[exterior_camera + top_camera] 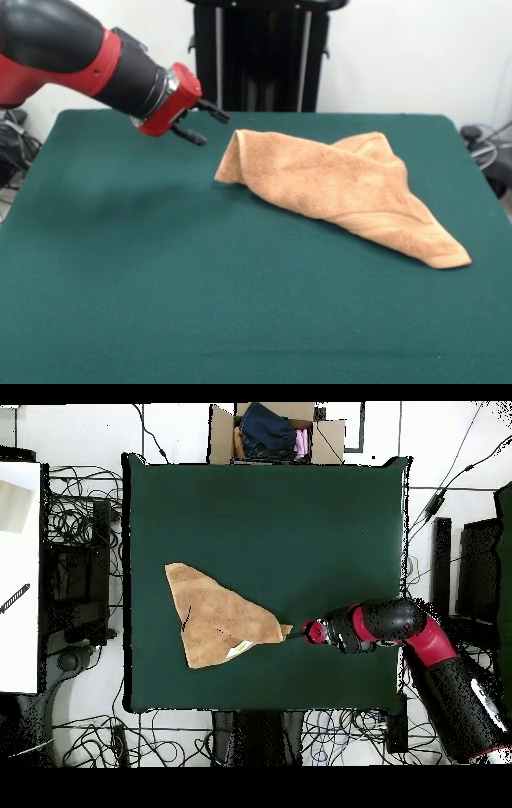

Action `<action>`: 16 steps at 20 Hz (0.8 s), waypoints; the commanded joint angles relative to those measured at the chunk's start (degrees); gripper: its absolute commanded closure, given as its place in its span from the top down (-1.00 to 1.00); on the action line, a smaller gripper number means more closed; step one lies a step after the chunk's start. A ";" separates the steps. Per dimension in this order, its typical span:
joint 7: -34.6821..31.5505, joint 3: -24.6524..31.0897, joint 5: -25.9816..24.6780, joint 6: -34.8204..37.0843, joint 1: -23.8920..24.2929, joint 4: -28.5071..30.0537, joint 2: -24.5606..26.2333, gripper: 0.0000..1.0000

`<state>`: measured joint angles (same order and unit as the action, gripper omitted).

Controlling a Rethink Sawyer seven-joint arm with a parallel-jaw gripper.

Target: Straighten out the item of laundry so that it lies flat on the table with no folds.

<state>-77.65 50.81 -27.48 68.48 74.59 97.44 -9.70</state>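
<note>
Red-black arm (88,60) reaches in low, slanting downward, above the table (160,280). Wrist is black with a red end housing. Gripper (206,126) points at a slant at the towel's (336,188) corner, just short of it, fingers parted, holding nothing.

1. Behind the table you see a plain white wall (416,56), evenly lit.
2. A black stand (260,56) with upright bars rises against that wall.
3. From above, you find a light floor (440,444) covered with tangled black cables (75,514) on every side.
4. An open cardboard box (275,432) holding dark and pink clothes sits just past 1 edge of the table.
5. A white surface (20,574) runs along 1 side of the overhead view, with a dark pen-like object lying on it.
6. Black equipment (80,594) stands between that surface and the table.
7. 2 dark cases (470,569) stand on the opposite side.
</note>
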 commanded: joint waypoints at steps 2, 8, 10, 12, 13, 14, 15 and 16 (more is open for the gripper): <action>11.10 -1.37 -1.27 1.83 -2.01 -5.07 1.03 1.00; 9.11 -1.32 -1.93 -0.54 -2.00 -3.24 -0.01 1.00; 8.69 -1.17 -1.99 -0.96 -1.92 -2.55 -0.40 1.00; 8.40 -1.11 -2.04 -1.28 -1.84 -2.14 -0.64 1.00; 8.17 -1.06 -2.05 -1.54 -1.80 -1.87 -0.78 1.00; 7.94 -1.00 -2.06 -1.81 -1.76 -1.59 -0.92 1.00; 7.71 -0.95 -2.07 -2.07 -1.72 -1.32 -1.06 1.00; 7.48 -0.89 -2.08 -2.33 -1.68 -1.04 -1.20 1.00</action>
<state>-77.65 50.76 -27.54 68.47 74.55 97.47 -9.85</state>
